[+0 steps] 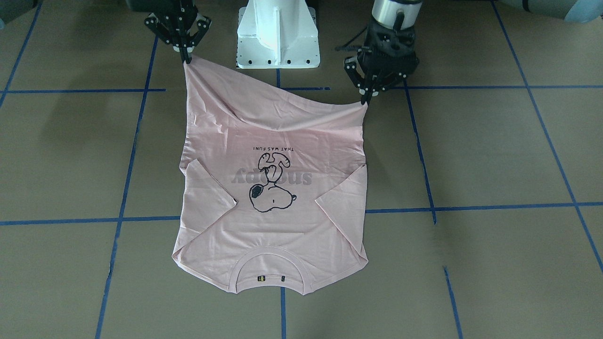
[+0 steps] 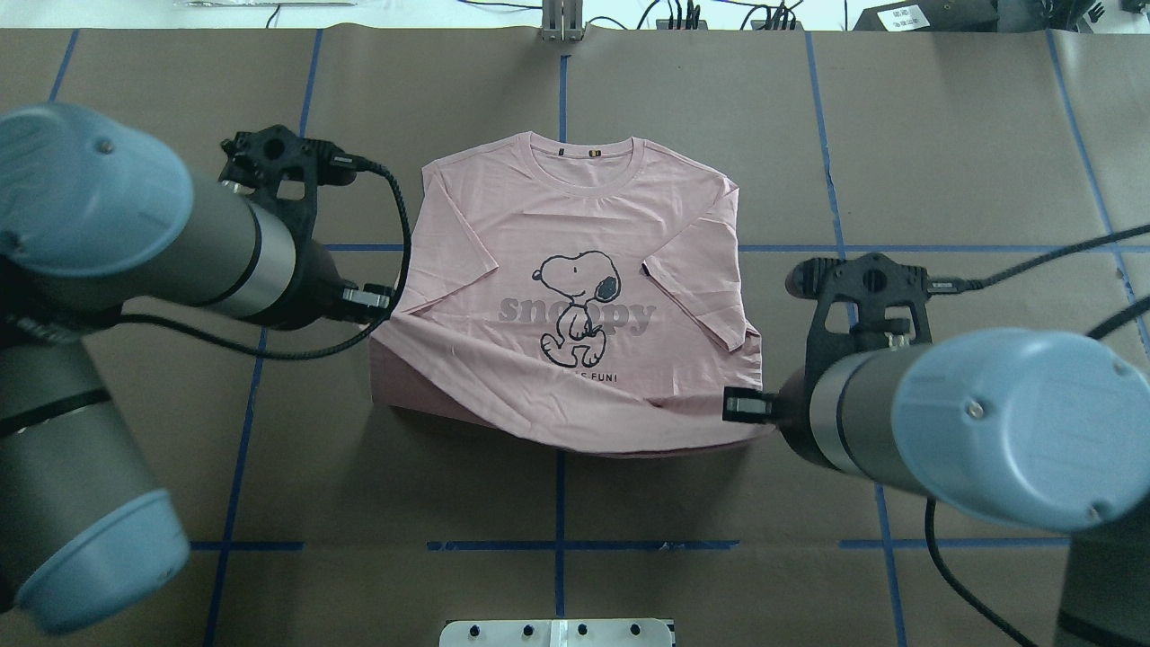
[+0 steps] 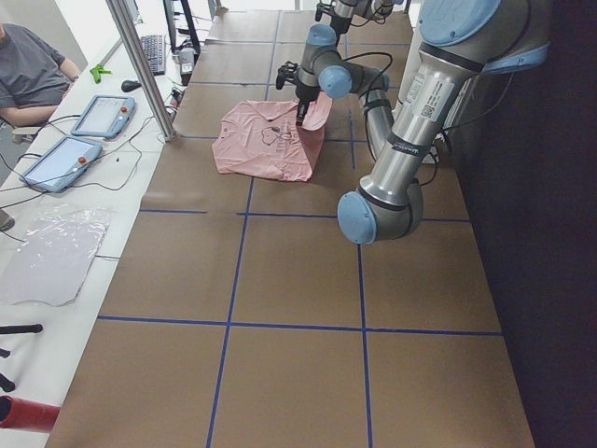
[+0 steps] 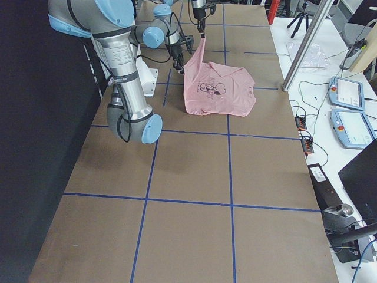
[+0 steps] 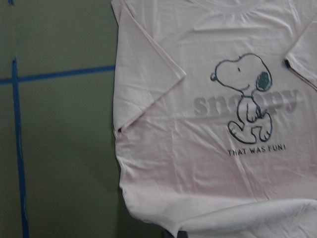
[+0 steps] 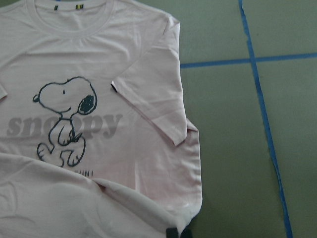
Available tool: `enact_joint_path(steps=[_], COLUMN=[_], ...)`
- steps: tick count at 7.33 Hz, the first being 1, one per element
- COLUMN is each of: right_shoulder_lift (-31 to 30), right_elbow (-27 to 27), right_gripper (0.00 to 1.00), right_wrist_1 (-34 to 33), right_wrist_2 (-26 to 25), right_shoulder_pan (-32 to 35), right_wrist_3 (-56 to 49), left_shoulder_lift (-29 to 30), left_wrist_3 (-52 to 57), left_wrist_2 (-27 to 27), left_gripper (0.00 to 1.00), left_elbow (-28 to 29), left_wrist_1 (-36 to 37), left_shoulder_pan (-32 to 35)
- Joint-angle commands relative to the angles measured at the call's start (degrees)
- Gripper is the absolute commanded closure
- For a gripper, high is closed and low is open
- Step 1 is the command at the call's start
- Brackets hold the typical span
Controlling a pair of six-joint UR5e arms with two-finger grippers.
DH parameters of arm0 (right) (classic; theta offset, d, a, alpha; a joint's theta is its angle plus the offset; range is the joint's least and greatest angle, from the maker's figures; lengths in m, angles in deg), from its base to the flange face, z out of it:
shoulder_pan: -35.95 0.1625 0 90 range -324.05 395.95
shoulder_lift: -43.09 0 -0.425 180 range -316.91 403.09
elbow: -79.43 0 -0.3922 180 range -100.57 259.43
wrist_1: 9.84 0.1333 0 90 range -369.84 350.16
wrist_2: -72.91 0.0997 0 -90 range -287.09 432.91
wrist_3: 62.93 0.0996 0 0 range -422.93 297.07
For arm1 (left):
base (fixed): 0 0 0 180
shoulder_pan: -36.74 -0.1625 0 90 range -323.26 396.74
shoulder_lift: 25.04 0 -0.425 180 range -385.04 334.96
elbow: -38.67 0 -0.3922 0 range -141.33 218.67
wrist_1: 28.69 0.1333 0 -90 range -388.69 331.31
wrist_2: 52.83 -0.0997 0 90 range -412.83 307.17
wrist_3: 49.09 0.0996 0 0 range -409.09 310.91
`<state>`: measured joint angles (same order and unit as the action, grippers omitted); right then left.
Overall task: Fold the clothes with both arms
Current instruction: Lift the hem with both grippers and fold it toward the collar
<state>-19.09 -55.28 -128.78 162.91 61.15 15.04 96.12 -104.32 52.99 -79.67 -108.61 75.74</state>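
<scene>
The pale pink T-shirt (image 1: pixel 273 226) lies print side up on the brown table, collar (image 2: pixel 591 166) at the far side from the robot, both sleeves folded in over the front. Its hem is lifted off the table at both corners. My left gripper (image 1: pixel 365 98) is shut on one hem corner, at the shirt's left edge in the overhead view (image 2: pixel 382 304). My right gripper (image 1: pixel 187 57) is shut on the other hem corner, closer to the robot's base (image 2: pixel 747 406). Between them the hem sags. Both wrist views look down on the Snoopy print (image 5: pixel 245 96) (image 6: pixel 64 116).
The white pedestal base (image 1: pixel 278 40) stands just behind the lifted hem. Blue tape lines (image 2: pixel 559 503) grid the brown table cover. A side table with tablets (image 3: pixel 79 140) and a seated person (image 3: pixel 28 70) lies beyond the far edge.
</scene>
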Motion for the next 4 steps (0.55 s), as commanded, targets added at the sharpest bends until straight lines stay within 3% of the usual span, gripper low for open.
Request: enact_joint_path(steps=[1, 4], right_shoulder_lift=[1.0, 5.2], right_elbow=[13.5, 32.5], right_gripper=[1.00, 1.00], right_wrist_1=[13.0, 25.4], right_wrist_2=[1.0, 3.5], right_shoulder_pan=[7.4, 14.8], right_wrist_3=[-2.9, -8.2], left_shoulder_lift=[4.1, 10.0], left_wrist_3=[2.9, 4.2], left_wrist_2=[-0.1, -2.1], left_gripper=[1.00, 1.00], left_elbow=[11.2, 29.6], left_wrist_1=[-6.1, -19.4], left_shoulder_pan=[4.3, 6.4])
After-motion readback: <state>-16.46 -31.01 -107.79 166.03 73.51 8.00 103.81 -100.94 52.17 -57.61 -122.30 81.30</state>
